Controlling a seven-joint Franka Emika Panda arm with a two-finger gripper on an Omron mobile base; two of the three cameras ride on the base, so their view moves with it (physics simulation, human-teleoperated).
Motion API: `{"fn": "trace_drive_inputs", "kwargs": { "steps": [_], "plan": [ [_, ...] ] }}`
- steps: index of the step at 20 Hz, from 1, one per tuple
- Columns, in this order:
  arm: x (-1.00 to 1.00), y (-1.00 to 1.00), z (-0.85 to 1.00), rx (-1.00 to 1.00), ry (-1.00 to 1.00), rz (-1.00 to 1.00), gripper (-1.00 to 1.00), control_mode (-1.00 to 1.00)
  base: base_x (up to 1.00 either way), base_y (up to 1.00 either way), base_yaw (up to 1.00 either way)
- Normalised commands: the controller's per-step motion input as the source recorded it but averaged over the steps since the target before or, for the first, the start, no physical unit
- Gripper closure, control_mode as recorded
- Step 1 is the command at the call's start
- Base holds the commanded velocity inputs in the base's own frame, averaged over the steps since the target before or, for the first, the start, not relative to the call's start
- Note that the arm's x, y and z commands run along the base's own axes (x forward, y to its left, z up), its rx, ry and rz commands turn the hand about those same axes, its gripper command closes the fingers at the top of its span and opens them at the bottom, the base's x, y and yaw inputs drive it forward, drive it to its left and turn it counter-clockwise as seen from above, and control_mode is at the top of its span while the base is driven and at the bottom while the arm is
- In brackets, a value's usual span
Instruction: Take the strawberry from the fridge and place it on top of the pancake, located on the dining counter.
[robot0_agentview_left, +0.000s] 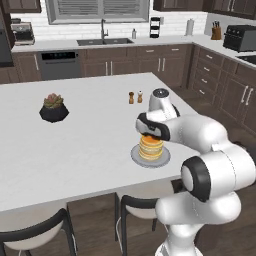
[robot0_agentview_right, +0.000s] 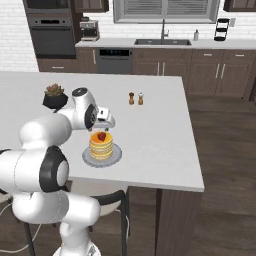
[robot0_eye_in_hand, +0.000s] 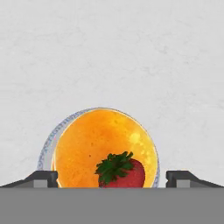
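Rear wall: white brick tile, window with blinds (robot0_agentview_left: 101, 10) above a sink (robot0_agentview_left: 104, 41). Dark brown cabinets (robot0_agentview_left: 165, 62) line the walls. Floor: dark wood planks (robot0_agentview_right: 227, 165). Black-backed stools (robot0_agentview_left: 135, 210) stand below.

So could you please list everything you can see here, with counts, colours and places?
strawberry: one, red with green leaves, lying on top of the pancake stack
pancake stack: one, golden orange, on the plate
plate: one, grey, on the dining counter near its front edge
dining counter: one, white top
shakers: two, brown and pale-topped, mid-counter
potted plant: one, black pot with green-red leaves, on the counter
stools: two, black-backed, at the counter's near side
gripper: one, dark fingertips, open, above the pancakes with the strawberry between the tips
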Motion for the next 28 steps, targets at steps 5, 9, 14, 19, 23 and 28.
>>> {"fn": "trace_drive_inputs", "kwargs": {
  "steps": [5,9,14,19,23,28],
  "plan": [
    [-0.78,0.37,0.55,-0.01,-0.05,0.01,-1.00,-1.00,0.00,0.00,0.00],
    [-1.00,0.42,0.22,0.03,-0.01,0.11,-1.00,-1.00,0.00,0.00,0.00],
    [-0.97,0.52,0.19,0.01,0.02,0.09,-1.00,-1.00,0.00,0.00,0.00],
    [-0.67,0.33,-0.09,-0.03,0.21,0.03,-1.00,-1.00,0.00,0.00,0.00],
    [-0.97,0.13,-0.49,0.00,0.12,0.00,-1.00,-1.00,0.00,0.00,0.00],
    [-0.63,0.40,-0.45,-0.05,0.09,0.03,-1.00,-1.00,0.00,0.00,0.00]
  ]
}}
